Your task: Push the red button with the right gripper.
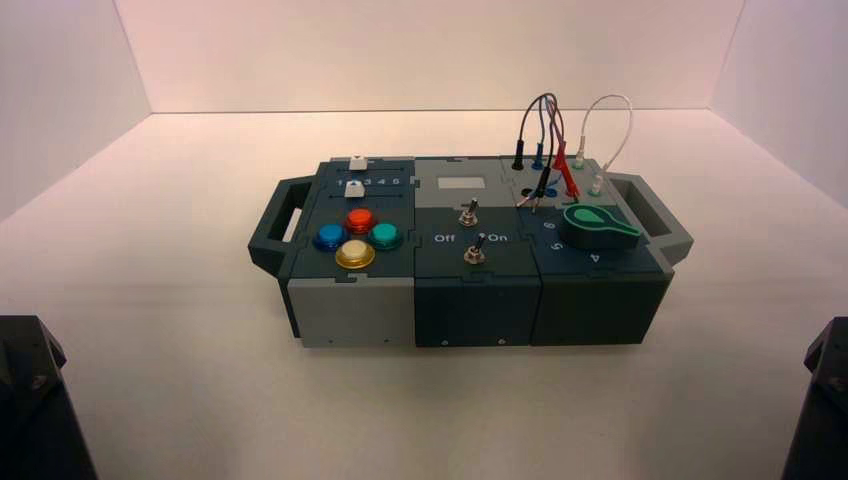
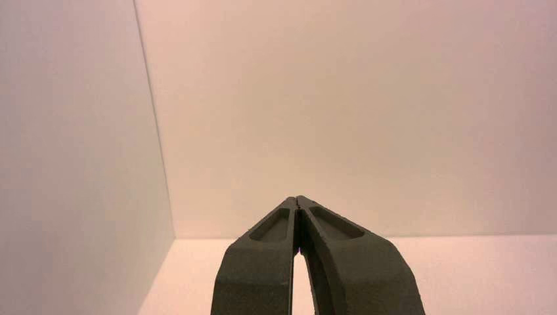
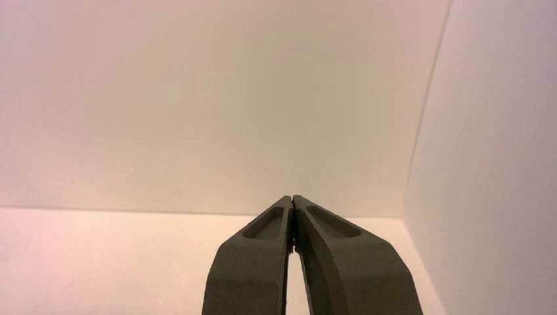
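The red button [image 1: 359,220] sits on the box's left section, at the far side of a cluster with a blue button [image 1: 329,237], a teal-green button [image 1: 385,235] and a yellow button [image 1: 355,254]. My right gripper [image 3: 291,197] is shut and empty, and its view holds only the white floor and walls. In the high view black arm pieces show at the lower left and lower right, far from the box. My left gripper [image 2: 297,199] is shut and empty, parked at the lower left [image 1: 35,400].
The box [image 1: 470,290] stands mid-table with a handle at each end. It bears two toggle switches [image 1: 470,215], a green knob [image 1: 597,225], plugged wires [image 1: 560,150] and white sliders [image 1: 357,163]. White walls enclose the table.
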### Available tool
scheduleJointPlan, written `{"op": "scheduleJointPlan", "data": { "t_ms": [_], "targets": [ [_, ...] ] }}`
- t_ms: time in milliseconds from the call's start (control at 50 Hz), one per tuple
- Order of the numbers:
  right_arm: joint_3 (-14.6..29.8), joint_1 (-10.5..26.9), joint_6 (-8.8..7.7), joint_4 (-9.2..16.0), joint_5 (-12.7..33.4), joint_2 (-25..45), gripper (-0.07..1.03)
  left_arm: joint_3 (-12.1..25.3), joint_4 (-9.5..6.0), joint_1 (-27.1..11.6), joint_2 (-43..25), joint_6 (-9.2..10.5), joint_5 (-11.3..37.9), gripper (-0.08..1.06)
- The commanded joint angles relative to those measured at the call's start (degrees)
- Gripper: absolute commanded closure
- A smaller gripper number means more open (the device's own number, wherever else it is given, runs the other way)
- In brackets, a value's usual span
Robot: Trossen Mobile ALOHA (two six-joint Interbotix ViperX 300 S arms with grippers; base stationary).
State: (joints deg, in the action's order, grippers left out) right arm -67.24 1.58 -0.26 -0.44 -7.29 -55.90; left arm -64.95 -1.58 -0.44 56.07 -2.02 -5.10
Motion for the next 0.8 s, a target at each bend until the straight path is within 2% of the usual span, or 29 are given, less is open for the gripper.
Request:
{"op": "scheduleJointPlan", "data": {
  "t_ms": [20, 280, 380, 480, 660, 800],
  "targets": [
    [2.37, 1.32, 0.09, -0.09, 0.70, 0.18, 0.99, 3.16, 0.00, -1.32, -2.37, -0.18, 2.20, 1.01],
    [1.58, 1.41, 0.09, -0.09, 0.97, -0.26, 0.99, 1.32, 0.00, -1.49, -2.46, -0.18, 0.70, 1.01],
    [2.11, 1.58, 0.09, -0.09, 1.85, -0.18, 0.99, 1.76, 0.00, -1.67, -2.55, -0.18, 1.23, 1.01],
    [3.69, 3.34, 0.00, -0.09, 5.36, 0.00, 0.99, 3.87, 0.18, -2.99, -3.34, -0.26, 4.83, 1.01],
    [7.38, 9.76, -1.05, -0.26, 12.66, 2.02, 0.99, 8.44, 0.18, -7.91, -7.47, -0.53, 13.89, 1.01],
    [10.81, 13.36, -1.14, -0.26, 18.72, 4.48, 0.99, 11.69, 0.18, -11.34, -10.11, -0.53, 21.09, 1.01]
  ]
}}
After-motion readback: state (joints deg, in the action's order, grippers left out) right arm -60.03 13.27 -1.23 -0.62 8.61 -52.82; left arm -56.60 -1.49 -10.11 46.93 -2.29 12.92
